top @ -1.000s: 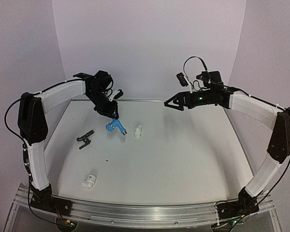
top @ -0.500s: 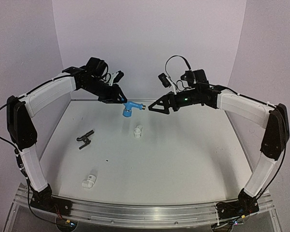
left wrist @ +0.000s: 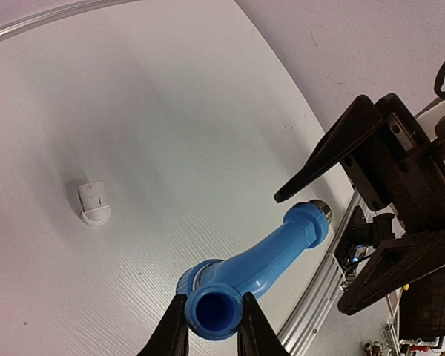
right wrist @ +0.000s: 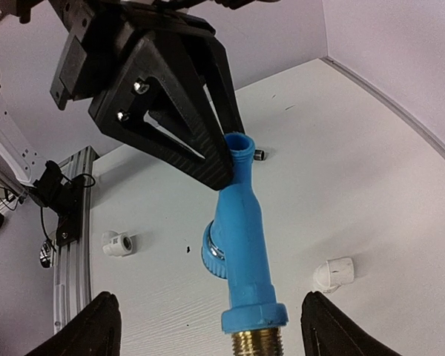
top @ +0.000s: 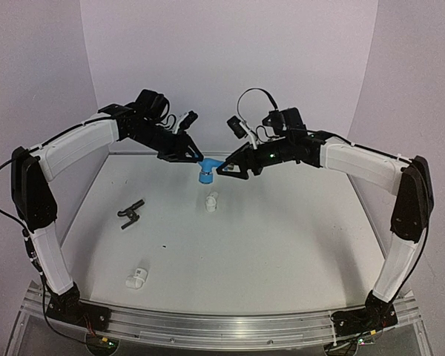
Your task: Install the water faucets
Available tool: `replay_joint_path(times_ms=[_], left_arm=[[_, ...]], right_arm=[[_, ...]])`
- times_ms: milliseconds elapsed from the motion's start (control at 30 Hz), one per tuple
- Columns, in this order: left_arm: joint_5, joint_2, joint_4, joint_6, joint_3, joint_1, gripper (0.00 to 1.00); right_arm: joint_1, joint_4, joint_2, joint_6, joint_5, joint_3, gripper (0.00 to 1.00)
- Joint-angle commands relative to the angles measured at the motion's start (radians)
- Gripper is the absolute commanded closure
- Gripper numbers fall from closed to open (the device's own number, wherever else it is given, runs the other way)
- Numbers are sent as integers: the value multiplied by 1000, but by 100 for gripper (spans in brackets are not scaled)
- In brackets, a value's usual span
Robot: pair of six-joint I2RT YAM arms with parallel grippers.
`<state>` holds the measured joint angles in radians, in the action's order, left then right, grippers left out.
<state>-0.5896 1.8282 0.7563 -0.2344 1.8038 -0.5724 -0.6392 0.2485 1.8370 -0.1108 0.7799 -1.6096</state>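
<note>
The blue water faucet (top: 206,169) hangs in the air above the far middle of the table. My left gripper (top: 196,158) is shut on its open spout end, which shows between the jaws in the left wrist view (left wrist: 211,315). The stem with its brass thread (left wrist: 322,210) points towards my right gripper (top: 226,169). That gripper is open, with one finger on each side of the threaded end and not touching it. In the right wrist view the faucet (right wrist: 241,230) runs from the left gripper's fingers (right wrist: 185,126) down to the brass thread (right wrist: 256,345).
A white pipe fitting (top: 212,201) lies on the table just below the faucet, also in the right wrist view (right wrist: 334,273). Another white fitting (top: 136,277) lies near front left. A small black part (top: 131,213) lies at left. The table's walls rise behind and beside.
My left gripper lifted the blue faucet off the table and carried it right. My right gripper moved left until its open fingers flank the threaded end.
</note>
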Motion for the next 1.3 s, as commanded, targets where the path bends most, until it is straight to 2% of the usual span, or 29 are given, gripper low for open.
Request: replay_joint_path(times_ms=[0, 33, 67, 167, 200, 300, 367, 433, 467, 533, 600, 667, 700, 733, 767, 900, 1100, 1200, 1267], left_arm=[[-43, -56, -60, -1, 0, -7, 100], [-46, -56, -60, 0, 1, -7, 100], [-50, -56, -63, 0, 1, -9, 100], [-53, -55, -65, 1, 4, -10, 100], [-55, -54, -67, 2, 3, -11, 100], [-60, -52, -66, 6, 4, -15, 100], [-58, -53, -66, 9, 2, -18, 100], [-60, -55, -67, 9, 0, -18, 100], [-62, -56, -67, 10, -1, -19, 100], [-74, -59, -67, 15, -3, -21, 100], [-86, -64, -67, 17, -6, -21, 77], [-103, -91, -104, 10, -36, -21, 33], [-104, -103, -111, 8, -51, -20, 21], [-104, -124, -144, 1, -78, -20, 3], [-107, -148, -171, -3, -103, -18, 0], [-127, -214, -245, -57, -174, -13, 0], [-237, -416, -600, -124, -466, -8, 0], [-228, -461, -563, -87, -464, -7, 0], [-288, -449, -509, -49, -426, -8, 0]], right_arm=[[-13, 0, 16, -29, -18, -48, 32], [-14, 2, 15, -32, -18, -48, 35], [-17, 5, 15, -40, -21, -46, 42], [-20, 10, 15, -43, -24, -48, 52], [-20, 13, 18, -43, -24, -52, 59], [-21, 14, 18, -40, -26, -58, 71], [-21, 18, 19, -32, -27, -61, 83], [-20, 18, 18, -30, -27, -60, 89], [-20, 18, 17, -24, -24, -62, 96], [-20, 18, 11, -13, -24, -64, 100], [-21, 17, 4, -6, -19, -65, 100], [-21, 18, -8, -5, -6, -65, 100], [-20, 18, -13, -4, -4, -65, 100], [-20, 18, -23, -3, 6, -64, 100], [-20, 18, -31, -3, 19, -63, 100], [-19, 18, -68, -1, 63, -58, 100], [-19, 18, -116, -1, 169, -48, 100], [-19, 17, -120, 13, 230, -49, 100], [-19, 15, -117, 24, 260, -52, 100]])
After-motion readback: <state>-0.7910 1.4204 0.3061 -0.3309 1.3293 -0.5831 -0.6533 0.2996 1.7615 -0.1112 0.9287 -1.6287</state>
